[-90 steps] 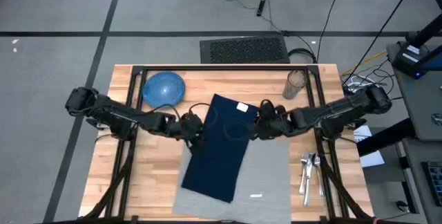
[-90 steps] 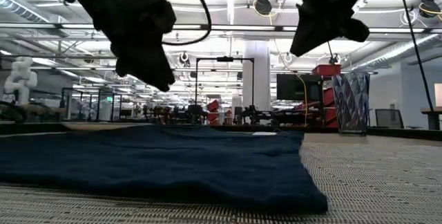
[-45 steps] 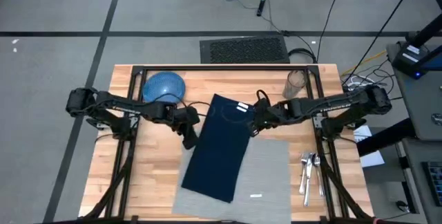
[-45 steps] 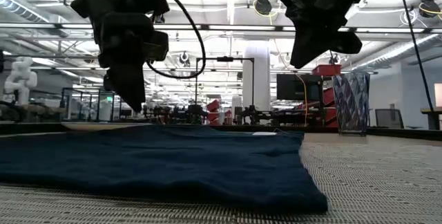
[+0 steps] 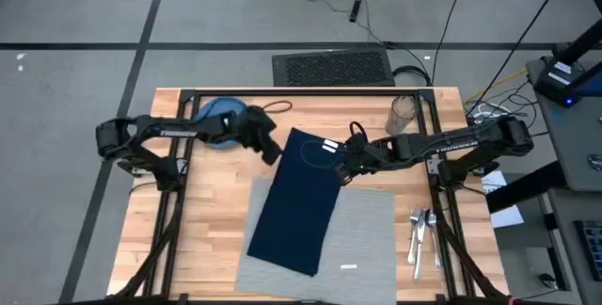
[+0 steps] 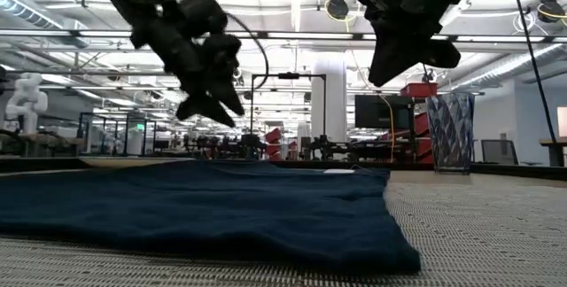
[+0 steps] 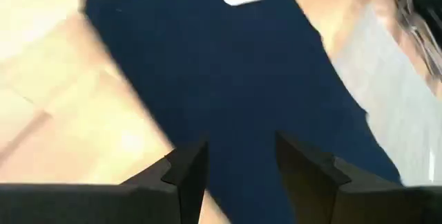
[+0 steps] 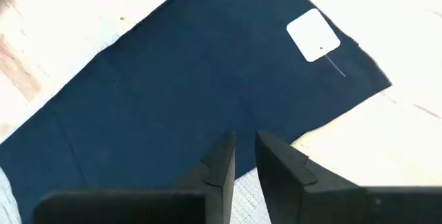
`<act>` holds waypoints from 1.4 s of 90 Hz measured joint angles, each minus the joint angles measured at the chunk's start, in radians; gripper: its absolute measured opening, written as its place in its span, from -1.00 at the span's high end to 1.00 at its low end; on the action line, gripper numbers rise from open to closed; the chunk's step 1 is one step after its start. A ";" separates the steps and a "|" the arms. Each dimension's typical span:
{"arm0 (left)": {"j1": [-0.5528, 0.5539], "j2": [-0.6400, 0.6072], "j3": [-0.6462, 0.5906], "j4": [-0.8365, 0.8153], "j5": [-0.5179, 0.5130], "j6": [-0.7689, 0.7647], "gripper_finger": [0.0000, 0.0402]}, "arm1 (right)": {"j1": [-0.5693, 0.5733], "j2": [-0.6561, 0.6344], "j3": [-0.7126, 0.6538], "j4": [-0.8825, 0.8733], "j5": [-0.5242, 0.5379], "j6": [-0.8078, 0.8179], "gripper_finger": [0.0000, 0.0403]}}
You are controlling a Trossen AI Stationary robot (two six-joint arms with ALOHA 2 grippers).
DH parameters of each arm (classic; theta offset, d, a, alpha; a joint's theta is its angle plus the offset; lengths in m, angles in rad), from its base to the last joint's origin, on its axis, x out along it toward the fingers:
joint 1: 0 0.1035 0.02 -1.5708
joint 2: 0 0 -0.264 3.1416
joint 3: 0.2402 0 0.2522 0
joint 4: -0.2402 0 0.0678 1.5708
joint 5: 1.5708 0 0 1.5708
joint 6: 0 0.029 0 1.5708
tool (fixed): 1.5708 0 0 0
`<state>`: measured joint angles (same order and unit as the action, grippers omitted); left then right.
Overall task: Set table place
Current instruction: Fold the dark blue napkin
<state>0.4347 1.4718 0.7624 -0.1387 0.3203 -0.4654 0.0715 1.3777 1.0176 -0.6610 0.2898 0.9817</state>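
Since a second ago the left gripper [image 5: 266, 145] has pulled off the napkin [image 5: 299, 201] toward the blue dish [image 5: 223, 119] at 10 o'clock — fingers apart, empty. Right gripper [image 5: 344, 168] hovers at the napkin's 2 o'clock edge, nearly shut, holding nothing. Napkin lies slanted over the placemat [image 5: 362, 234] at the table's [image 5: 212, 211] 6 o'clock — best lifted clear by its corner before the dish comes over.

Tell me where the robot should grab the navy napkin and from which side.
Probably at the far corner of the navy napkin, near its white tag, coming down from above. The cloth lies flat and skewed across the grey placemat, so only an edge or corner offers a pinch. The right end effector hovers closest; the left end effector hangs off the opposite edge.
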 joint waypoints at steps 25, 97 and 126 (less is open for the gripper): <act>0.082 0.182 0.070 -0.002 0.144 -0.018 0.25 | -0.013 0.011 0.000 -0.003 0.002 -0.014 0.78; -0.081 0.221 0.167 -0.112 -0.184 0.001 0.25 | -0.014 0.013 0.000 -0.003 0.027 -0.026 0.78; -0.098 0.221 0.196 -0.154 -0.274 0.001 0.25 | -0.014 0.013 0.000 -0.003 0.027 -0.026 0.78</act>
<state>0.3370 1.6932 0.9585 -0.2932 0.0460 -0.4644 0.0578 1.3911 1.0176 -0.6636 0.3168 0.9558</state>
